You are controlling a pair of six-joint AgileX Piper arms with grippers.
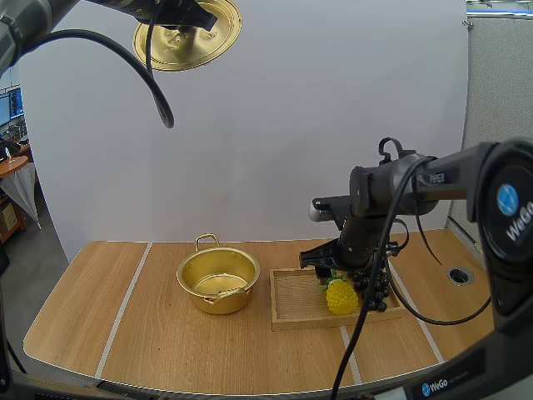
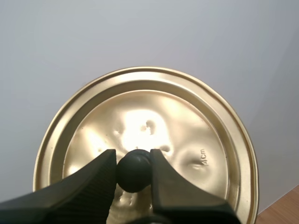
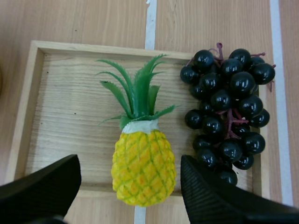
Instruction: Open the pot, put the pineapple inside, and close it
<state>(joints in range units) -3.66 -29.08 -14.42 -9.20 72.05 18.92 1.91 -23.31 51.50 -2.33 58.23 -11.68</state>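
Pineapple lies in tray left of grapes beneath right gripper, jaws spread, while left gripper pinches lid knob high at far left.

Shiny metal pot, wooden tray; glossy grapes

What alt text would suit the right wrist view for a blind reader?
A pineapple lies in a wooden tray, green leaves pointing away, with the two black fingers of the open right gripper to either side of it. A bunch of dark grapes lies beside it.
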